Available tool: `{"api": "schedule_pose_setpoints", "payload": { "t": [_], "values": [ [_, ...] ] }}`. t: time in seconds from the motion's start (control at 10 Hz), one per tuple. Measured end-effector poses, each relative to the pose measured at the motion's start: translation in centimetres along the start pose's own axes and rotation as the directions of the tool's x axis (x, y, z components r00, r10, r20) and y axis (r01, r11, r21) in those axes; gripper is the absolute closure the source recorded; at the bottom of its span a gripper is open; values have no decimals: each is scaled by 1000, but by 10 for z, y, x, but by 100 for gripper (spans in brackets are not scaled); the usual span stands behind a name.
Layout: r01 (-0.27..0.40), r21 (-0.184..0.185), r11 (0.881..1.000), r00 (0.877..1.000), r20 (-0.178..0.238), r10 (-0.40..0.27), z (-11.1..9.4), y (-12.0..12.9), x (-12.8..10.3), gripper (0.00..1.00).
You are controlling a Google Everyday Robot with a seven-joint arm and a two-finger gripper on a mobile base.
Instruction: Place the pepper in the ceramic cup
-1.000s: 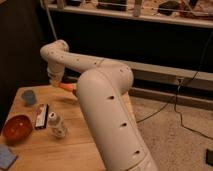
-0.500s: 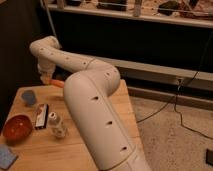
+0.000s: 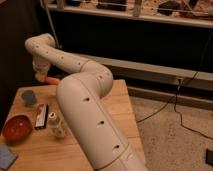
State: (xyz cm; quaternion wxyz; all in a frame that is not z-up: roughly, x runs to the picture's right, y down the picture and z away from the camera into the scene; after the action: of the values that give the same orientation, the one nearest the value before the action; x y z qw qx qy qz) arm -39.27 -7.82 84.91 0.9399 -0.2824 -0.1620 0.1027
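Orange pepper sticks out level to the right, pinched in the gripper fingers.

The arm is cream-white, dotted with small dark holes, and its gripper hangs over the far left edge of the pale wooden desk, clamped on the orange pepper. On the desk are a blue-grey ceramic cup, a red-orange bowl, a pale bottle and a dark-and-white box — plus a flat blue thing at the near corner. The floor is speckled beige, crossed by a black cable.
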Motion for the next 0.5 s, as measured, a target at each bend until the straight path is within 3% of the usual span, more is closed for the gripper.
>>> {"api": "schedule_pose_setpoints", "payload": {
  "t": [0.5],
  "values": [
    [36,-37,999,999,25,-35,14,13,-23,64]
  ]
}}
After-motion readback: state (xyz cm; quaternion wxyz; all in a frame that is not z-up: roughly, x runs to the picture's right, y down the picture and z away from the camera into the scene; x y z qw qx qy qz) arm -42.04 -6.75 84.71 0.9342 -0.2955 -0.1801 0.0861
